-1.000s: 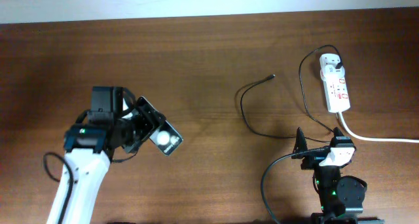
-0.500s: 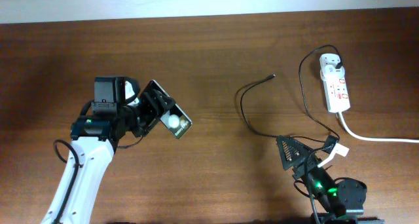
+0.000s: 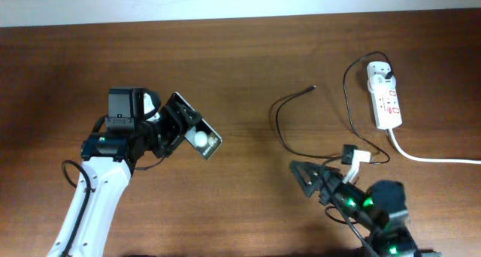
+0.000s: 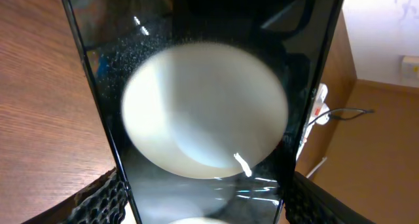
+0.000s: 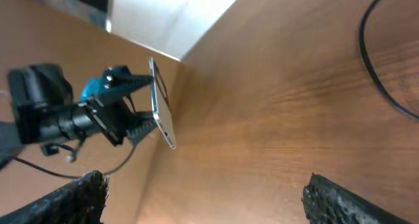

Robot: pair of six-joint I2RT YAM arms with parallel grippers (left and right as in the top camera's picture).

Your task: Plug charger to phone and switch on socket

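My left gripper [image 3: 174,131] is shut on the phone [image 3: 197,137], a glossy black slab with white blobs, and holds it tilted above the table at left centre. The phone fills the left wrist view [image 4: 203,106] between the finger pads [image 4: 203,211]. The charger cable [image 3: 276,118] loops on the table, its tip [image 3: 313,86] lying free. Its white adapter [image 3: 381,71] sits in the socket strip [image 3: 386,103] at the far right. My right gripper [image 3: 303,178] is open and empty, below the cable loop. In the right wrist view, the open jaws [image 5: 209,204] face the phone [image 5: 160,109].
The strip's thick white cord [image 3: 436,159] runs off the right edge. The table's far edge meets a white wall [image 3: 225,1]. A stretch of the cable [image 5: 380,67] shows at the right wrist view's upper right.
My left gripper raised the phone up and to the right, then held still. My right arm swung out from its rest pose, its open gripper now pointing left over the table.
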